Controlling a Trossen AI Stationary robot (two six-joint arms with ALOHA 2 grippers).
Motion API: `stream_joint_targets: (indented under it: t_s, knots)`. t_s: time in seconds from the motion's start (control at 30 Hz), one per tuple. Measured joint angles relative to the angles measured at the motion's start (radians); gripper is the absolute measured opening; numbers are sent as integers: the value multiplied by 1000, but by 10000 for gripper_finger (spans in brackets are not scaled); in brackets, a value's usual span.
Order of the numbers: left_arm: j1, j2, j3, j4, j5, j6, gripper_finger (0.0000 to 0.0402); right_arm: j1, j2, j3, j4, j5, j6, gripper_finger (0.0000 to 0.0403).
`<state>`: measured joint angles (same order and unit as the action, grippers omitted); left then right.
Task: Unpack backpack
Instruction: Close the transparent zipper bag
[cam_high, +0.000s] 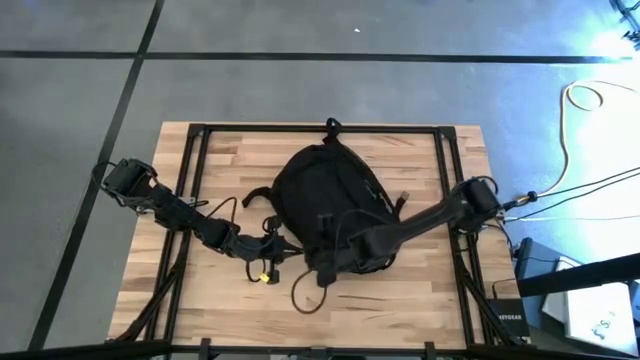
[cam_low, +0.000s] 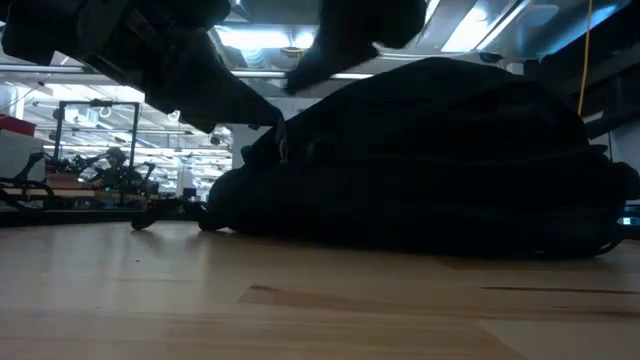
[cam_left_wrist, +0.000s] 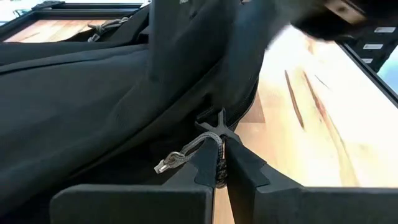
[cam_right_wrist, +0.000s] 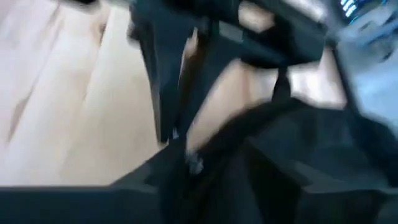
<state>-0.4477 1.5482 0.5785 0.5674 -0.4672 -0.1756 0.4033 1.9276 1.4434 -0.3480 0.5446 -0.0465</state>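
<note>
A rounded black fabric backpack (cam_high: 325, 195) lies on the pale striped butcher-block wooden table (cam_high: 420, 295) with its black metal frame. Both arms are dark; a small yellow tag (cam_high: 265, 277) shows nearby.

My right wrist view is smeared with motion, so I can't make out what the dark shapes near my right gripper (cam_right_wrist: 186, 155) are, or how my fingers stand there. From above, that gripper (cam_high: 325, 268) sits on the black backpack (cam_high: 325, 185) and black on black swallows the fingertips. In the low view the backpack (cam_low: 420, 160) is just a dark mound, no zipper or strips to read, and both my arms are cut off by the top edge. My left gripper (cam_left_wrist: 221, 168) pinches the backpack's zipper pull (cam_left_wrist: 211, 124) by its cord loop.
</note>
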Motion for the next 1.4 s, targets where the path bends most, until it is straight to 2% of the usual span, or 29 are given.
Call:
stream_joint_targets:
  t_s: [0.07, 0.17, 0.33, 0.57, 0.87, 1.0, 1.13, 1.3, 1.4]
  knots:
    - [0, 0, 0, 0, 1, 0, 2, 12, 30, 4, 71, 37, -25, 183]
    - [-1, 0, 0, 0, 5, 0, 2, 13, 65, 3, 49, 39, -33, 211]
    - [-4, 0, 0, 0, 7, 3, 2, 8, 84, 2, 65, 19, -10, 214]
    - [-5, 0, -1, 0, 8, 4, 2, 6, 115, 2, 68, 53, 12, 154]
    - [-6, 0, -1, 6, 14, 11, 2, 2, 136, 2, 69, 66, 22, 15]
    - [-6, 0, -1, 2, 13, 51, 10, 2, 136, 2, 69, 66, 53, 10]
    - [-6, -2, -1, -27, 31, 98, 39, 2, 136, 2, 67, 61, 57, 2]
    - [-2, -2, -1, -104, 36, 87, 114, 2, 132, 2, 58, 38, 87, 1]
    - [-5, -2, -1, -125, -4, 114, 158, 8, 131, 2, 53, 38, 104, 0]
